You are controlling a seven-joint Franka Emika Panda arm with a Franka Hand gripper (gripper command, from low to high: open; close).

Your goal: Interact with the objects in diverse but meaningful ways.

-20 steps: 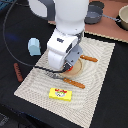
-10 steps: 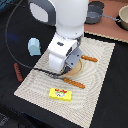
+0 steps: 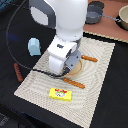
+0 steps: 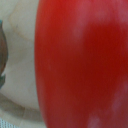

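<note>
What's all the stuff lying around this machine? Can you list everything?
Tomato: one, red, fills the wrist view, over a pale plate; hidden in the exterior view.
Carton: one, pale blue, house-shaped, off the mat at the exterior view's left.
Sausage: one, brown, on the dark table near the carton.
Box: one, yellow, flat on the mat's near part.
Wooden-handled utensils: two, orange-brown handles, either side of the plate.
Placemat: one, beige.
Pots: two, one grey, one cream, far side.
Robot arm: one, white, over the plate; its gripper is visible.
</note>
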